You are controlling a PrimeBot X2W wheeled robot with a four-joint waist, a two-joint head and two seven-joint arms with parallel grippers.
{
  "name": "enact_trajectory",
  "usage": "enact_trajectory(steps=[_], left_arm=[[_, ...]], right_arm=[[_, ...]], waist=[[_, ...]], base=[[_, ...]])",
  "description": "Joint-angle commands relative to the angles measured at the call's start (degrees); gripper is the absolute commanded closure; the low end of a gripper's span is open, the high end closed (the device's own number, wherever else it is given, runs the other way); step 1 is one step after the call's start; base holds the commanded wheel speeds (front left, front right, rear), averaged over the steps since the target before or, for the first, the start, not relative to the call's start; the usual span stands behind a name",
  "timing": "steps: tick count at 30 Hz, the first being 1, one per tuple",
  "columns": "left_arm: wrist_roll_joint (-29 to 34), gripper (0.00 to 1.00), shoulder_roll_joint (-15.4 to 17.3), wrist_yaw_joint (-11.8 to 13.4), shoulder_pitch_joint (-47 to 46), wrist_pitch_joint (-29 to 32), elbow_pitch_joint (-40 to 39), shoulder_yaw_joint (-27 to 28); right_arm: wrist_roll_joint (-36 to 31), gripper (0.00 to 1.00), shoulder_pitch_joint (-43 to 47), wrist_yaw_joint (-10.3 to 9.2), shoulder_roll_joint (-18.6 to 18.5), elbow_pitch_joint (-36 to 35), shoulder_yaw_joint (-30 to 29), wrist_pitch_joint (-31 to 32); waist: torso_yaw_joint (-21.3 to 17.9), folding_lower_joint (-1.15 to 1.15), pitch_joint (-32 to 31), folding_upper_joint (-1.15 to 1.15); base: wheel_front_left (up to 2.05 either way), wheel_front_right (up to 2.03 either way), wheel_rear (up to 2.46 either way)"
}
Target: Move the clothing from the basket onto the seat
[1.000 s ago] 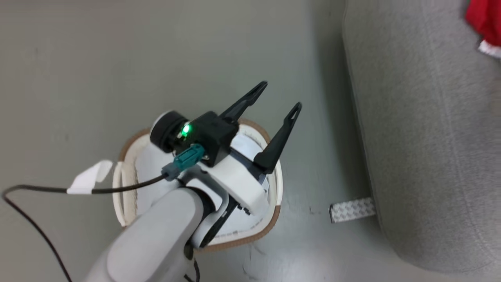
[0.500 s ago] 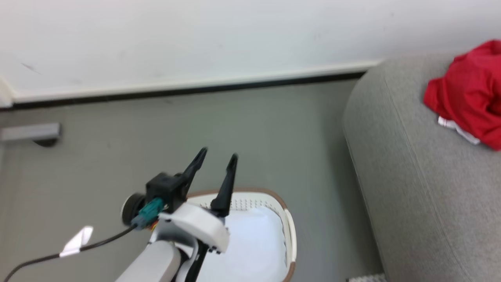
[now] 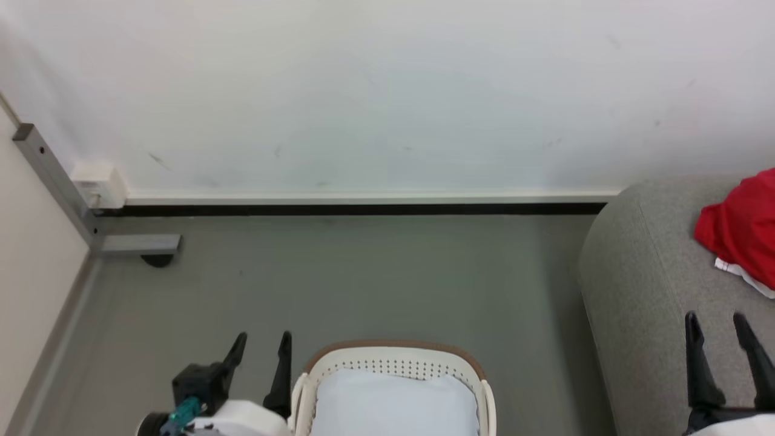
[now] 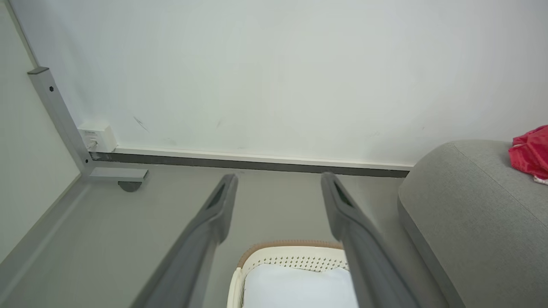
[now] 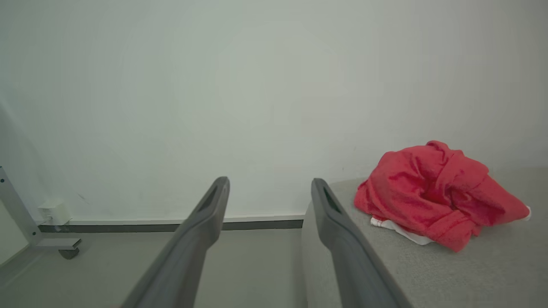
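The clothing [image 3: 742, 239], a crumpled red garment with a white edge, lies on the seat [image 3: 642, 290], a grey sofa at the right. It also shows in the left wrist view [image 4: 531, 152] and the right wrist view [image 5: 432, 192]. The cream basket [image 3: 393, 354] with a brown rim stands on the floor at the bottom centre, holding a pale blue-white cloth [image 3: 393, 402]. My left gripper [image 3: 263, 336] is open and empty just left of the basket. My right gripper [image 3: 714, 316] is open and empty over the seat, short of the clothing.
A white wall with a dark baseboard [image 3: 363, 209] runs behind the grey floor. A grey metal post [image 3: 54, 181] with a foot and a white wall box [image 3: 97, 181] stand at the left. Open floor lies between the basket and the wall.
The head camera has tilted up, bringing the wall into view. My left gripper, earlier over the basket, now sits beside its left rim. My right gripper has come into view over the seat.
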Motion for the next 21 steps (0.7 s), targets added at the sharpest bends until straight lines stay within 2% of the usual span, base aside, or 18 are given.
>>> enact_trajectory(steps=[1,7,12,21], left_arm=[[0.77,0.00,-0.22,-0.49,1.45,-0.35,0.38,1.03],[3.60,0.00,-2.48,-2.71,6.78,-0.33,-0.74,7.63],[6.97,0.00,-4.70,-4.78,9.65,-0.33,-1.96,12.27],[11.41,0.00,-7.85,-8.67,10.34,-0.34,-0.80,16.47]], right_arm=[[-0.63,0.00,1.51,-0.14,0.72,0.38,-0.77,0.04],[-2.35,0.00,5.69,-0.14,3.90,2.91,0.26,0.03],[-4.23,0.00,5.77,-0.14,4.18,5.26,1.42,0.04],[-5.28,0.00,4.06,-0.14,4.38,6.97,2.86,0.03]], waist=[[0.40,0.02,-1.12,0.00],[-0.20,0.02,-3.09,0.00],[-0.21,0.02,-3.72,0.00],[1.03,0.02,-3.90,0.00]], base=[[0.00,0.00,0.00],[0.00,0.00,0.00],[0.00,0.00,0.00],[0.00,0.00,0.00]])
